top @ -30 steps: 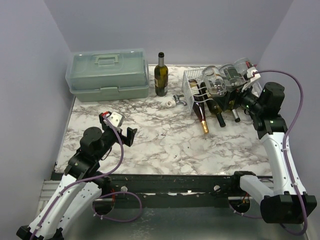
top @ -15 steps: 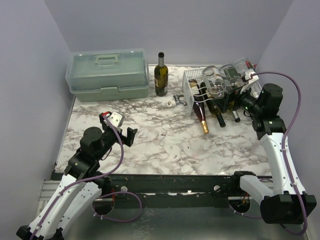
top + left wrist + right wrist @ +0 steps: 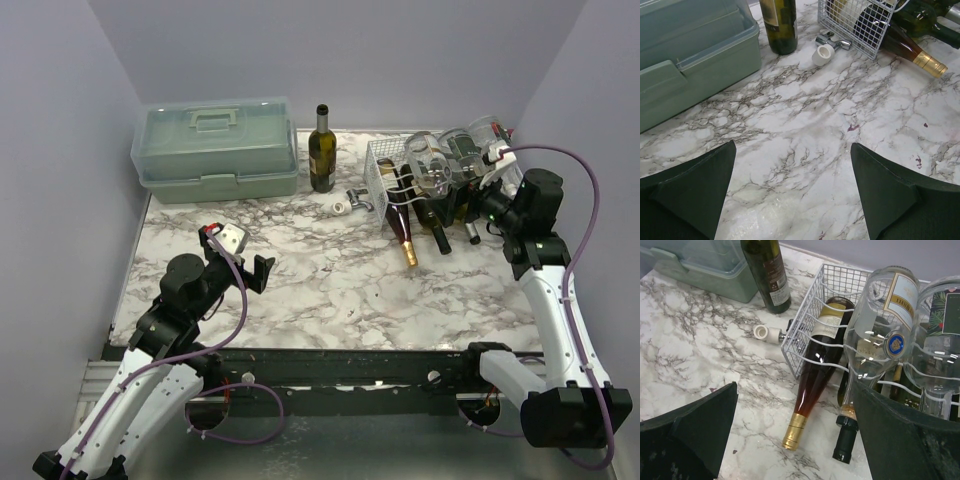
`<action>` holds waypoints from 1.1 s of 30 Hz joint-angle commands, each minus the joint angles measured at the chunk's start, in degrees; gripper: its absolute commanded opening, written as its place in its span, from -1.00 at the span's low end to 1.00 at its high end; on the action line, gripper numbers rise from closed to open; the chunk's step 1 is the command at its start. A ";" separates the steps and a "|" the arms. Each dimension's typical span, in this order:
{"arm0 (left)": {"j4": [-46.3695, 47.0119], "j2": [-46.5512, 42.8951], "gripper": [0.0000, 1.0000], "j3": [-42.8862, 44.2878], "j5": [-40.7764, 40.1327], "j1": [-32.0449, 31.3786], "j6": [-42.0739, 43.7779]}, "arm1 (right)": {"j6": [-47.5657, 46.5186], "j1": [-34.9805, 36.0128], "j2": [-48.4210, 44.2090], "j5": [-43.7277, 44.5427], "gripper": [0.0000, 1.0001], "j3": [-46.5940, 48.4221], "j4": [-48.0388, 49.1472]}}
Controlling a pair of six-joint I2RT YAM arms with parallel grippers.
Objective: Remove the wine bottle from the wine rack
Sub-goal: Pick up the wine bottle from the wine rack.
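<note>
The white wire wine rack (image 3: pixel 381 178) (image 3: pixel 805 332) (image 3: pixel 855 25) stands at the back right and holds several lying bottles. An amber wine bottle (image 3: pixel 402 228) (image 3: pixel 812 380) with a gold cap pokes out of its lower row, and a dark bottle with a black cap (image 3: pixel 844 442) lies next to it. Clear bottles (image 3: pixel 432 160) (image 3: pixel 880 325) lie on top. My right gripper (image 3: pixel 480 198) (image 3: pixel 794 389) hovers open just in front of the rack's right side, with its right finger close to the clear bottles. The left gripper (image 3: pixel 256 272) (image 3: pixel 793 146) is open over bare marble, far from the rack.
A dark green bottle (image 3: pixel 321 150) (image 3: pixel 765 272) (image 3: pixel 780 25) stands upright left of the rack. A metal tap with a white pipe fitting lies between them. A pale green toolbox (image 3: pixel 215 150) (image 3: pixel 690 55) fills the back left. Walls close in on both sides.
The right arm has edged slightly closer to the rack. The left arm and all the bottles are where they were.
</note>
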 commanded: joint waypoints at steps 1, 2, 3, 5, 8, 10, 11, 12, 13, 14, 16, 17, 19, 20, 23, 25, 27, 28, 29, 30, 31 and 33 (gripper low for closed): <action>0.74 -0.76 0.97 -0.49 1.33 0.34 -0.59 | -0.52 -0.37 -0.15 2.61 0.99 -0.83 0.22; 0.73 -0.77 0.97 -0.49 1.32 0.34 -0.58 | -0.52 -0.37 -0.03 2.82 0.99 -0.82 0.22; 0.74 -0.74 0.98 -0.47 1.32 0.35 -0.58 | -0.52 -0.37 0.02 3.00 0.99 -0.83 0.20; 0.70 -0.82 0.97 -0.47 1.41 0.39 -0.57 | -0.51 -0.37 0.11 3.19 0.99 -0.92 0.25; 0.78 -1.01 0.97 -0.56 1.41 0.33 -0.53 | -0.52 -0.36 0.61 4.25 0.99 -0.78 0.31; 0.79 -1.06 0.98 -0.61 1.32 0.37 -0.46 | -0.52 -0.34 1.06 5.20 0.99 -0.56 0.16; 0.82 -1.11 0.97 -0.66 1.32 0.35 -0.41 | -0.47 -0.36 1.52 5.69 0.99 -0.33 -0.10; 0.79 -1.14 0.97 -0.66 1.36 0.34 -0.39 | -0.52 -0.37 1.98 6.07 0.99 -0.03 -0.44; 0.83 -1.11 0.97 -0.62 1.32 0.35 -0.39 | -0.47 -0.41 2.37 6.44 0.99 0.32 -0.85; 0.83 -1.07 0.98 -0.67 1.32 0.35 -0.39 | -0.53 -0.38 3.04 6.75 0.99 0.77 -1.38; 0.83 -0.98 0.97 -0.64 1.32 0.34 -0.39 | -0.52 -0.35 3.70 7.88 0.99 1.19 -1.82; 0.82 -1.06 0.97 -0.67 1.32 0.34 -0.44 | -0.51 -0.37 3.96 8.38 0.99 1.25 -1.78; 0.83 -1.07 0.97 -0.67 1.23 0.34 -0.39 | -0.44 -0.37 4.34 9.51 0.99 1.35 -1.74; 0.87 -1.13 0.97 -0.72 1.27 0.35 -0.39 | -0.39 -0.32 4.64 10.12 0.99 1.50 -1.78; 0.85 -1.06 0.97 -0.67 1.32 0.34 -0.43 | -0.65 -0.33 5.59 10.84 0.99 2.03 -2.33; 0.89 -1.08 0.97 -0.64 1.40 0.34 -0.39 | -0.76 -0.37 6.74 11.39 0.98 2.51 -2.76; 0.89 -1.00 0.97 -0.67 1.49 0.34 -0.40 | -0.55 -0.31 8.81 12.07 0.94 3.80 -3.79; 0.87 -1.02 0.97 -0.61 1.54 0.34 -0.40 | -0.44 -0.33 10.32 12.20 0.89 4.82 -4.63; 0.90 -1.01 0.97 -0.66 1.50 0.34 -0.39 | -0.39 -0.32 11.61 12.22 0.83 5.83 -5.48; 0.87 -0.98 0.97 -0.64 1.49 0.34 -0.39 | -0.12 -0.31 13.15 12.34 0.77 7.01 -6.21; 0.87 -1.05 0.97 -0.66 1.45 0.34 -0.31 | 0.29 -0.37 14.28 12.67 0.74 7.85 -6.77; 0.89 -1.08 0.97 -0.68 1.27 0.36 -0.31 | 0.90 -0.36 16.43 13.34 0.67 9.27 -7.27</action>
